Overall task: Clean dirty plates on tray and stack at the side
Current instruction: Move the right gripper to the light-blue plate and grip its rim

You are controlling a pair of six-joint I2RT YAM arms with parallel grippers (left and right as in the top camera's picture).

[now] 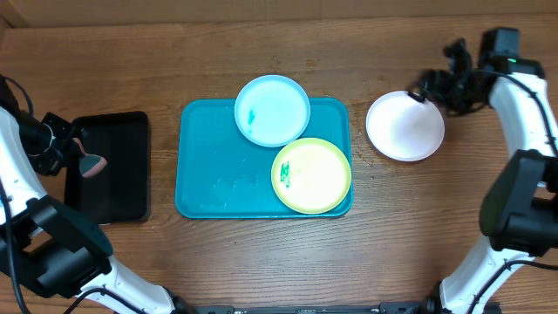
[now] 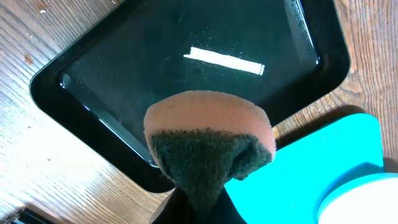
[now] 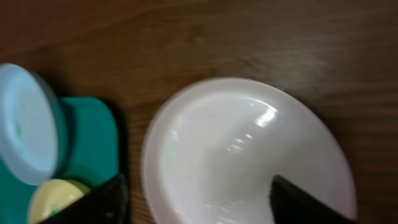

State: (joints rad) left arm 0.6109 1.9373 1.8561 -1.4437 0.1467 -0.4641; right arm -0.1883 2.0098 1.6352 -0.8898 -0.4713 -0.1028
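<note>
The turquoise tray (image 1: 209,166) holds the light blue plate (image 1: 272,110) at its back edge and the yellow-green plate (image 1: 311,175) at its front right, both with green smears. The white plate (image 1: 404,126) lies on the table to the right of the tray. My left gripper (image 1: 78,157) is shut on a pink sponge with a dark green scouring side (image 2: 208,146) above the black tray (image 1: 109,166). My right gripper (image 1: 433,87) is open and empty, just above the back right rim of the white plate (image 3: 249,155).
The black tray (image 2: 186,68) is wet and shows a white reflected streak. The turquoise tray's corner (image 2: 323,162) and the blue plate's rim (image 2: 360,202) show in the left wrist view. Wooden table all around.
</note>
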